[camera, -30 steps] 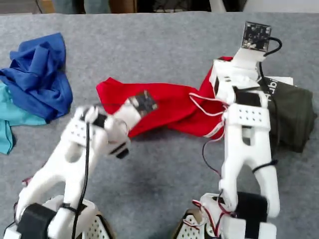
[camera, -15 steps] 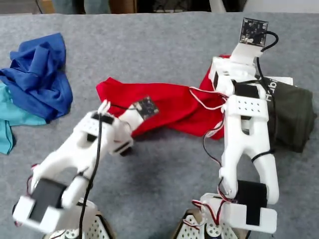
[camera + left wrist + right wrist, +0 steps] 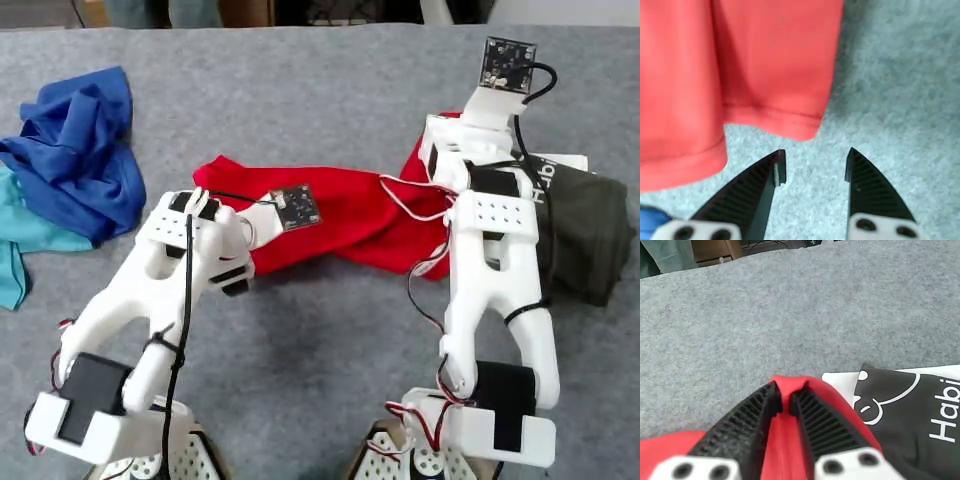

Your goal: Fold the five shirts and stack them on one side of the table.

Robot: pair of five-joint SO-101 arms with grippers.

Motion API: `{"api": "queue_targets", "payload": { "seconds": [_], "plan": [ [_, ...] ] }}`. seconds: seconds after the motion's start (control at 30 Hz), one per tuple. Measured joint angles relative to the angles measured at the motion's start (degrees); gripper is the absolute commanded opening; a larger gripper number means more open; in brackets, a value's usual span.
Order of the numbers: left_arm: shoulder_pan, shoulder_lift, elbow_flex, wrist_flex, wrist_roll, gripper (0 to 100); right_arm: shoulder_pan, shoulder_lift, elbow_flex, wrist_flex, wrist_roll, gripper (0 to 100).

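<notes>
A red shirt [image 3: 340, 215] lies stretched across the middle of the grey table. My right gripper [image 3: 785, 395] is shut on a raised fold of the red shirt [image 3: 790, 382] at its right end, beside a folded dark shirt [image 3: 910, 415] with white print. In the high view that right gripper [image 3: 452, 135] sits at the shirt's far right corner. My left gripper [image 3: 815, 160] is open just above the felt, a short way from a hem corner of the red shirt [image 3: 790, 120], with nothing between its fingers. The left arm [image 3: 185, 255] stands over the shirt's left end.
A crumpled blue shirt [image 3: 80, 150] lies on a teal shirt [image 3: 20, 245] at the far left. The folded dark shirt [image 3: 585, 230] rests at the right edge, with something white [image 3: 565, 160] under it. Bare felt [image 3: 320, 90] stretches behind the red shirt.
The left arm has moved slightly back, with its wrist over the red shirt's left end. The right arm shifted slightly and still grips the shirt.
</notes>
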State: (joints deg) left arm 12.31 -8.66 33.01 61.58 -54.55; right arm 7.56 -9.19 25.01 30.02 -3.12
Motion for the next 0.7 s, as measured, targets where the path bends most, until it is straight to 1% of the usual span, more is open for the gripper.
{"api": "queue_targets", "payload": {
  "seconds": [0.07,0.13,0.27,0.4,0.57,0.63,0.7],
  "plan": [
    [1.23,0.09,0.0,-0.97,0.0,21,0.0,0.0,0.0,0.0,0.0,1.4],
    [1.67,1.85,-0.09,-3.6,0.35,21,0.0,0.0,0.0,0.0,0.0,1.4],
    [1.76,8.88,-1.41,-7.3,1.49,21,0.0,0.0,0.0,0.0,0.0,1.4],
    [1.76,15.3,-4.57,-7.74,1.76,21,0.0,0.0,0.0,0.0,0.0,1.4],
    [1.76,18.37,-6.07,-7.56,2.73,20,0.0,0.0,0.0,0.0,0.0,1.4],
    [1.76,18.64,-6.07,-7.56,3.6,15,0.0,0.0,0.0,0.0,0.0,1.4],
    [1.85,18.64,-5.98,-7.47,3.87,8,0.0,0.0,0.0,0.0,0.0,1.4]
  ]
}}
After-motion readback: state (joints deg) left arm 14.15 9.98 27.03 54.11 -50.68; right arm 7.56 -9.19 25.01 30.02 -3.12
